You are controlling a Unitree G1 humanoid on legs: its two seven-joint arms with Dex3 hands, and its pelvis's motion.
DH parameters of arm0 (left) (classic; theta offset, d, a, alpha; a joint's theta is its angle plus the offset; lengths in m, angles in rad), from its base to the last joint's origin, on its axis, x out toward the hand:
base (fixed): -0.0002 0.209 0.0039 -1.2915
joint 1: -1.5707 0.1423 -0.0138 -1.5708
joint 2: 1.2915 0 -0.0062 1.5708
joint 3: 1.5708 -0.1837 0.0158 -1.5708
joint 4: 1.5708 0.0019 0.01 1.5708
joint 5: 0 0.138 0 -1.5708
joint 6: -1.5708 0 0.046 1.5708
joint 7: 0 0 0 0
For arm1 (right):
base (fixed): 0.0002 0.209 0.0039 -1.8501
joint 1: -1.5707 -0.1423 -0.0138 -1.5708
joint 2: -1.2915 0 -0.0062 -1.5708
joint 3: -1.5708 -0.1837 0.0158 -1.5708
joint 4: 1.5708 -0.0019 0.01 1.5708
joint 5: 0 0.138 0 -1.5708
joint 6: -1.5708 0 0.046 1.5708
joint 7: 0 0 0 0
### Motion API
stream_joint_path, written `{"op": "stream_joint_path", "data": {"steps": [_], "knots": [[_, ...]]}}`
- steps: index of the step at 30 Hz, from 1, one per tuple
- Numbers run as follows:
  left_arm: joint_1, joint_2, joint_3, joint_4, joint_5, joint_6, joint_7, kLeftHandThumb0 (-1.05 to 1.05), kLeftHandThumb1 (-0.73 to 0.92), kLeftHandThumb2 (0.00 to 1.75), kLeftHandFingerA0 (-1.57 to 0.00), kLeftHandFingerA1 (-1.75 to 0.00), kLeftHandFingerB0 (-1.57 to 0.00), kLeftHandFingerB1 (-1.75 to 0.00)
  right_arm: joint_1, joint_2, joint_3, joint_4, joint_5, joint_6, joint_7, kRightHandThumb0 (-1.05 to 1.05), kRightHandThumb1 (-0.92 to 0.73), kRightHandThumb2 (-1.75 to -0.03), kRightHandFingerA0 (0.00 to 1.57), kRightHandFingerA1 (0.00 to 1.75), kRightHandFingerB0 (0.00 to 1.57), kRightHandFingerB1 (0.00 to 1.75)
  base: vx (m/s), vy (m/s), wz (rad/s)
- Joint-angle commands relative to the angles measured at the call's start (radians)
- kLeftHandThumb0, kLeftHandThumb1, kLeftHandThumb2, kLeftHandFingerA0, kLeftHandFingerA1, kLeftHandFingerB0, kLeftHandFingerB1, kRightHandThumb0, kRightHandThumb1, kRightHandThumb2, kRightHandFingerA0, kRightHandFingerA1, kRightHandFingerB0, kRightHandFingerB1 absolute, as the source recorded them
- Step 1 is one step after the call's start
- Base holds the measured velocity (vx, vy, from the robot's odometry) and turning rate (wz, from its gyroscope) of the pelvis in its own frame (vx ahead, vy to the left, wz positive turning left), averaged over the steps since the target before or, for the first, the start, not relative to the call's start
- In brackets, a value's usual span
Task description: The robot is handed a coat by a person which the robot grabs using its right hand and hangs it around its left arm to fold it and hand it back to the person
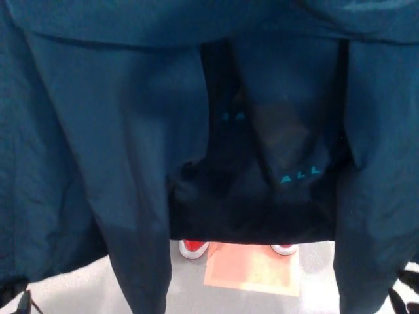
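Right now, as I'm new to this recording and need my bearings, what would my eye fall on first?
A dark teal coat hangs close to the camera and fills nearly the whole picture, with pale teal letters on darker fabric right of centre. Below its hem, at bottom centre, the toes of a person's two red-and-white shoes show on the grey floor, at the far edge of an orange square.
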Motion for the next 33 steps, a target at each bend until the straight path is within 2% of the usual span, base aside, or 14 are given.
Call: {"op": "stream_joint_path", "data": {"steps": [1,4,7,9,14,15,16,23,27,28,29,30,32,33], "knots": [[0.002,-0.015,0.013,0.000,-0.041,-0.111,-0.096,-0.72,0.71,1.08,-0.03,-0.34,-0.05,-0.35,0.043,0.004,-0.039,-0.074,0.054,-0.123,0.040,-0.76,-0.71,-1.02,0.03,0.35,0.10,0.28,0.00,0.000,0.00],[0.009,-0.028,0.018,-0.010,-0.049,-0.129,-0.097,-0.72,0.71,1.08,-0.02,-0.34,-0.04,-0.36,0.092,0.018,-0.046,-0.164,0.062,-0.146,0.051,-0.77,-0.71,-1.01,0.03,0.35,0.11,0.29,0.00,0.000,0.00],[0.020,-0.036,0.012,-0.041,-0.043,-0.110,-0.082,-0.85,0.81,1.10,-0.07,-0.21,-0.07,-0.22,0.202,0.022,-0.033,-0.344,0.054,-0.176,0.049,-0.73,-0.70,-1.04,0.02,0.42,0.07,0.35,0.00,0.000,0.00],[0.029,-0.043,0.014,-0.060,-0.047,-0.118,-0.083,-0.79,0.80,1.10,-0.05,-0.26,-0.05,-0.26,0.264,0.020,-0.025,-0.446,0.042,-0.188,0.042,-0.77,-0.72,-1.04,0.03,0.42,0.11,0.36,0.00,0.000,0.00],[0.038,-0.048,0.003,-0.110,-0.041,-0.127,-0.092,-0.79,0.81,1.11,-0.05,-0.26,-0.05,-0.27,0.467,0.029,-0.013,-0.817,0.047,-0.183,0.047,-0.73,-0.71,-1.04,0.11,0.45,0.03,0.38,0.05,0.002,0.01],[0.037,-0.055,0.008,-0.113,-0.050,-0.113,-0.096,-0.81,0.81,1.09,-0.06,-0.24,-0.06,-0.26,0.527,0.030,-0.010,-0.914,0.053,-0.185,0.055,-0.71,-0.90,-0.67,0.16,0.30,0.12,0.26,0.00,0.000,0.00],[0.037,-0.059,0.011,-0.115,-0.052,-0.112,-0.088,-0.78,0.78,1.08,-0.05,-0.28,-0.06,-0.30,0.587,0.030,-0.004,-1.026,0.082,-0.205,0.076,-0.35,-0.56,-1.11,0.00,0.48,0.00,0.47,0.00,0.000,0.00],[0.042,-0.046,0.002,-0.108,-0.035,-0.105,-0.086,-0.79,0.78,1.09,-0.06,-0.27,-0.06,-0.28,0.756,0.017,-0.022,-1.514,0.151,-0.362,0.081,-0.34,-0.58,-1.12,0.00,0.48,0.00,0.47,0.00,0.000,0.00],[0.034,-0.045,0.018,-0.090,-0.056,-0.124,-0.117,-0.79,0.81,1.11,0.00,-0.24,-0.08,-0.27,0.738,-0.001,-0.075,-1.705,0.211,-0.369,0.078,-0.36,-0.52,-1.09,0.00,0.49,0.00,0.48,0.00,0.000,0.00],[0.038,-0.042,0.015,-0.090,-0.050,-0.125,-0.109,-0.84,0.83,1.11,-0.04,-0.22,-0.09,-0.26,0.731,-0.010,-0.086,-1.733,0.231,-0.367,0.083,-0.77,-0.68,-1.05,0.05,0.45,0.02,0.37,0.00,0.000,0.00],[0.036,-0.038,0.009,-0.089,-0.040,-0.124,-0.096,-0.79,0.82,1.12,-0.05,-0.26,-0.05,-0.27,0.718,-0.022,-0.096,-1.757,0.265,-0.370,0.091,-0.82,-0.67,-1.04,0.03,0.39,0.11,0.33,0.00,0.000,0.00],[0.033,-0.031,0.002,-0.086,-0.026,-0.124,-0.082,-0.82,0.84,1.12,-0.05,-0.23,-0.05,-0.24,0.702,-0.037,-0.111,-1.795,0.316,-0.367,0.098,-0.75,-0.62,-1.05,0.02,0.38,0.04,0.34,0.00,0.000,0.00],[0.033,-0.023,-0.001,-0.083,-0.025,-0.131,-0.098,-0.80,0.86,1.14,-0.02,-0.21,-0.02,-0.21,0.662,-0.015,-0.138,-1.868,0.327,-0.349,0.058,-0.83,-0.63,-1.03,0.12,0.46,0.03,0.39,0.00,0.000,0.00],[0.028,-0.022,0.003,-0.080,-0.030,-0.125,-0.104,-0.79,0.86,1.15,0.00,-0.20,0.00,-0.20,0.644,-0.019,-0.157,-1.890,0.323,-0.338,0.051,-0.81,-0.81,-0.66,0.14,0.28,0.11,0.24,0.00,0.000,0.00]]}}
